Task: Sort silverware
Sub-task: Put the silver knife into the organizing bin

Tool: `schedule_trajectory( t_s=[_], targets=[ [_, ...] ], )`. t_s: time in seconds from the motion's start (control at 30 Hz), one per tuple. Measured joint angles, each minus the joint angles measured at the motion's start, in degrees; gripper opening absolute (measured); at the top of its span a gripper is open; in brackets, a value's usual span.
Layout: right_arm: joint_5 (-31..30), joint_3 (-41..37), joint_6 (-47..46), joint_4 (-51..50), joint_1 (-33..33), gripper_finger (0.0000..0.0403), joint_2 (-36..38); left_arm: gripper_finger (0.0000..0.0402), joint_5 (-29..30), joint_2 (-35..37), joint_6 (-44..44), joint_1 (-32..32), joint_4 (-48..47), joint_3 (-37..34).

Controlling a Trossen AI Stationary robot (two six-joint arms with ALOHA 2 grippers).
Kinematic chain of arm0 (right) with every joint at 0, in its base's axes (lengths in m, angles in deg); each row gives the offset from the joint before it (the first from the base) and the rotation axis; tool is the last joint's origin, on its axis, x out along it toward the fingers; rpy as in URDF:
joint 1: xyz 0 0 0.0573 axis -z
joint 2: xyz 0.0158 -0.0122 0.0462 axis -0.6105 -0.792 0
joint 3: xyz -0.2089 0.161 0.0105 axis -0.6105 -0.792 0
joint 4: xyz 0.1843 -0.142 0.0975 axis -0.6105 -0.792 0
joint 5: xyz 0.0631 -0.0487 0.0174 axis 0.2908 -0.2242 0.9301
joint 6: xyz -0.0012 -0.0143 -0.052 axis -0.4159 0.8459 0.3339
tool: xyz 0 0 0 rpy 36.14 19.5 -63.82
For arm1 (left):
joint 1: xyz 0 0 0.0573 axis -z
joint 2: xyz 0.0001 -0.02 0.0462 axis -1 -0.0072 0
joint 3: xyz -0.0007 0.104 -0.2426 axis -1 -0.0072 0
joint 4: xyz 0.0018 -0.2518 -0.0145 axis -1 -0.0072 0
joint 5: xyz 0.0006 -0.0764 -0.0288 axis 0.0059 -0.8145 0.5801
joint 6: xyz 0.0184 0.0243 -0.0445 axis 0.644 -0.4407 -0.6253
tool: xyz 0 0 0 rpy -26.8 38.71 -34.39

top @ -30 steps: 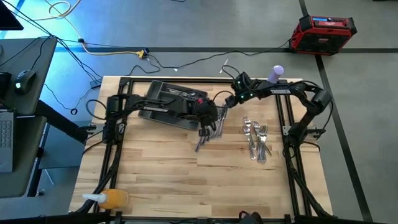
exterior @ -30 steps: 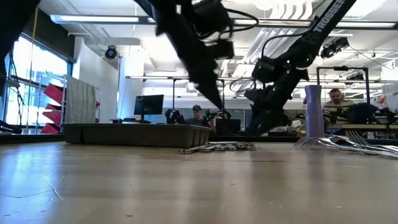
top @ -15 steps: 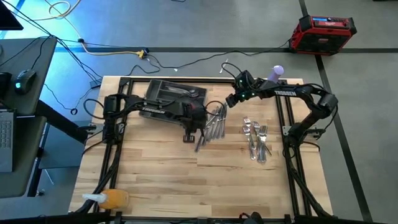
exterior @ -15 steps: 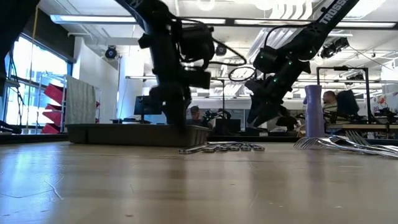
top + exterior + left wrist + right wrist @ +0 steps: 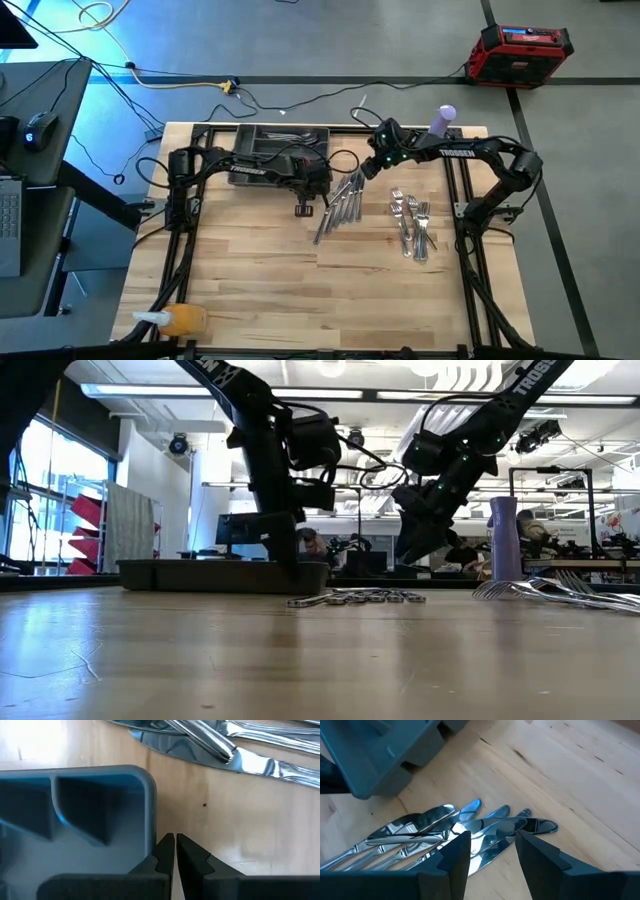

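Knives [image 5: 445, 827] fill right wrist view under parted right pincer [image 5: 492, 850]; left pincer [image 5: 174, 851] closed, empty.

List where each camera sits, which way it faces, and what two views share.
High: overhead, facing down on the wooden table, both arms.
Low: tabletop height, facing across; arms descend.
Left wrist: shut left gripper beside the dark grey compartmented tray.
Right wrist: open right gripper above the shiny silver knives.
Shared: both wrist views show tray and knives.
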Motion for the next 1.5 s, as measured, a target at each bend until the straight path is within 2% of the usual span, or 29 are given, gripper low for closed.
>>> schedule_trajectory(
  t_s=[0.13, 0.4, 0.67, 0.87, 1.0, 1.13, 1.3, 1.5],
  targets=[
    [-0.02, 0.00, 0.62, -0.13, 0.00, 0.0145, 0.00, 0.0000, 3.37, 0.00, 0.56, -0.13, 0.00, 0.00],
    [0.48, 0.00, 7.02, -0.09, -0.20, 0.0145, 0.00, 0.0000, 4.79, 1.40, -1.64, 1.43, -2.07, 0.91],
    [2.19, 0.04, 26.08, -1.16, -4.29, 0.0145, 0.00, 0.0000, 5.54, 6.46, -8.80, 6.88, -3.44, 1.55],
    [-5.81, 0.04, 34.33, 1.31, -9.34, 0.0145, -1.30, 0.0000, 5.07, 8.11, -14.98, 9.76, -1.93, 1.57],
    [-6.32, 0.17, 40.42, 2.80, -9.73, 0.0145, -3.17, 0.0000, 4.33, 8.13, -16.52, 10.44, -0.90, 1.23],
    [-5.21, 1.13, 48.91, -0.85, -8.98, 0.0145, -4.32, 0.0000, 0.81, 8.13, -16.58, 10.32, 0.34, 1.18],
    [-2.10, 3.92, 54.71, -4.09, -8.88, 0.0146, -6.16, 0.0000, -0.97, 8.13, -16.52, 9.79, 3.22, 1.18],
    [1.96, 6.33, 59.19, -7.36, -11.10, 0.0189, -11.19, 0.0000, -3.09, 8.11, -16.90, 9.64, 4.14, 1.18]
  ],
)
